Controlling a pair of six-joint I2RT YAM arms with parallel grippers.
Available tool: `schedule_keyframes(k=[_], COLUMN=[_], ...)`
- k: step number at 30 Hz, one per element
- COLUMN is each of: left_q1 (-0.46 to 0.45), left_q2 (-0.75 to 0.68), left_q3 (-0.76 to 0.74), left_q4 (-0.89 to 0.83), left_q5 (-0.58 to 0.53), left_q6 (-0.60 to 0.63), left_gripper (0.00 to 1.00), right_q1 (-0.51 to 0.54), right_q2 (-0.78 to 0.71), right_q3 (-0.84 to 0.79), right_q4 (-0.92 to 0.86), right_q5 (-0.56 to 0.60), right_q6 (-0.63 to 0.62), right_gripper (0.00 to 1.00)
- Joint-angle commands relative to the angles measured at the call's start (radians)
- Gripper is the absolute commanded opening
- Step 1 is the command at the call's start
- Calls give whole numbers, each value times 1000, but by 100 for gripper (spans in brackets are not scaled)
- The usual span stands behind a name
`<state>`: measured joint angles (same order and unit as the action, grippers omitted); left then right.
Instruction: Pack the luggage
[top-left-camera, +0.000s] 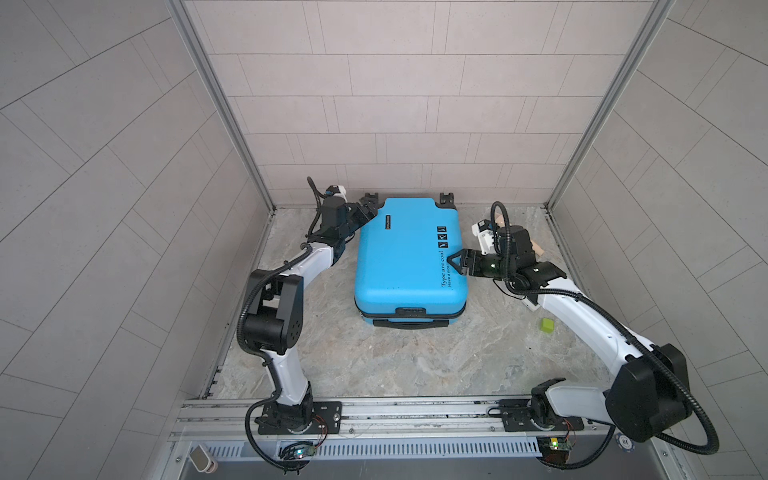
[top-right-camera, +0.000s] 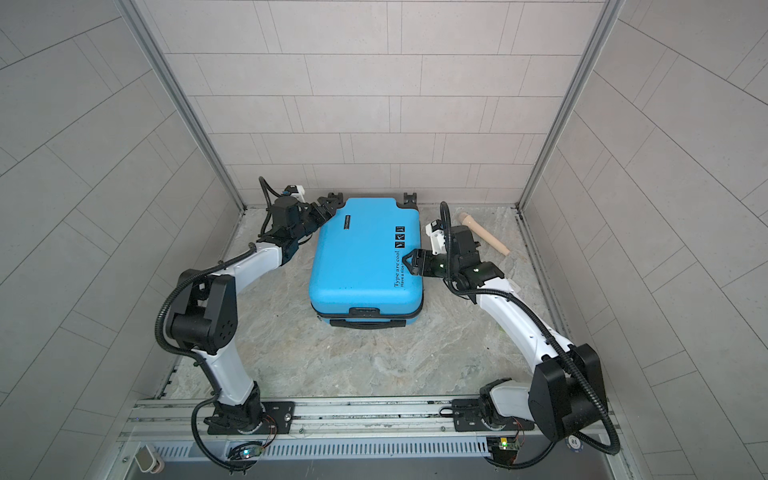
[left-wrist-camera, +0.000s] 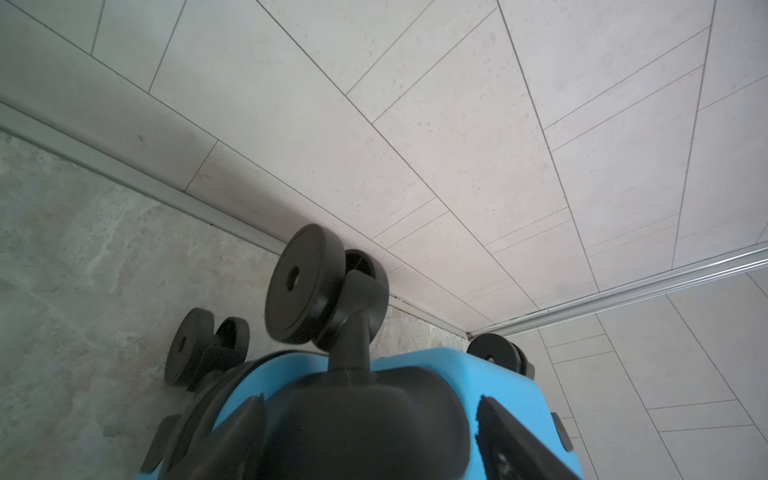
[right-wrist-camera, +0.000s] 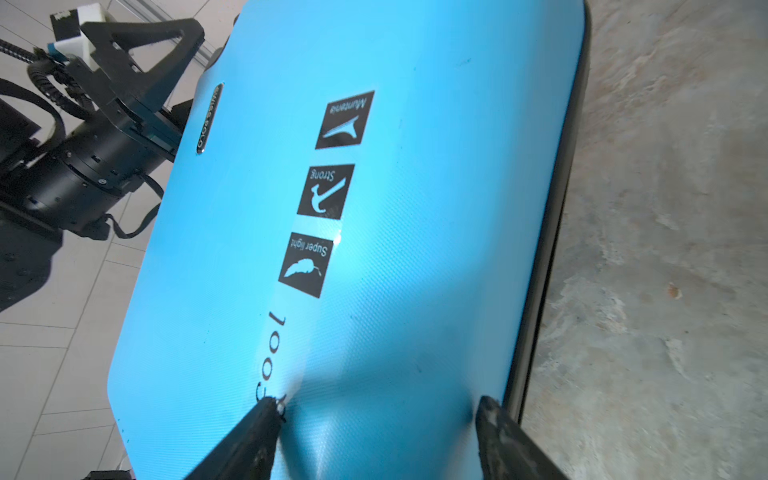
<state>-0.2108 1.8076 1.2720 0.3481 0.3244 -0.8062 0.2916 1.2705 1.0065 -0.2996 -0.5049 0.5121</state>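
Luggage (top-left-camera: 407, 257) shut, flat, face up, mid-worktop (top-left-camera: 374, 365), wheels toward back wall (top-left-camera: 395, 124); contents hidden.
L jaws apart, astride back-left corner wheel mount (left-wrist-camera: 374, 399). Only L wrist view shows wheels (left-wrist-camera: 305, 286) close up. R jaws apart, tips over luggage's right edge by the lettering (top-left-camera: 448, 270). Only R wrist view makes icons (right-wrist-camera: 326, 191) legible: "Strong", "Super light". A top view shows green cube (top-left-camera: 547, 325) beside R arm (top-left-camera: 582, 316). A top view shows wooden stick (top-right-camera: 484, 234) whole, behind R wrist.
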Motion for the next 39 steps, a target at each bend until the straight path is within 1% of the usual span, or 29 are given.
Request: schedule_keyframes(k=[1,2,5,7,10,14,16,18,19,20,22,26,29,31,34,37,39], left_q1=[-25,-25,-25,-25,-25,-31,-32,-32,-34,-33,-33,-34,-34,-36,-49,-117,-210], left_q2=[-140,-189,-338,-444,-634,-899,-999,-1076,-1102,-1126,-1174,-1231,-1209,-1196,-1198,-1202,-1190], left_q3=[-26,-38,-101,-154,-288,-495,-582,-656,-692,-720,-749,-742,-732,-731,-739,-754,-771], left_q4=[-157,-211,-345,-438,-548,-647,-676,-679,-679,-681,-690,-725,-732,-735,-742,-717,-687], left_q5=[-58,-110,-195,-239,-316,-357,-343,-299,-284,-280,-285,-288,-232,-190,-177,-218,-286], left_q6=[69,103,165,194,209,200,162,123,107,98,97,152,188,206,217,231,256], left_gripper=[85,85,85,85,84,82,82,82,82,82,82,83,82,80,77,74,74], right_q1=[1,4,19,49,126,267,311,325,325,324,304,231,195,153,91,38,4], right_q2=[-80,-108,-193,-242,-302,-355,-368,-359,-349,-333,-302,-211,-134,-79,-2,55,95], right_q3=[-2,-11,-58,-94,-155,-224,-257,-293,-301,-300,-292,-252,-208,-177,-121,-72,-32], right_q4=[-162,-180,-213,-237,-266,-249,-201,-138,-127,-135,-138,-110,-90,-84,-91,-83,-88], right_q5=[75,82,73,66,78,113,111,124,163,233,278,264,278,266,232,208,187], right_q6=[-59,-66,-99,-110,-118,-120,-121,-101,-90,-92,-92,-73,-66,-48,-43,-43,-51], right_gripper=[76,76,76,75,72,70,71,71,70,71,71,71,71,71,70,70,70])
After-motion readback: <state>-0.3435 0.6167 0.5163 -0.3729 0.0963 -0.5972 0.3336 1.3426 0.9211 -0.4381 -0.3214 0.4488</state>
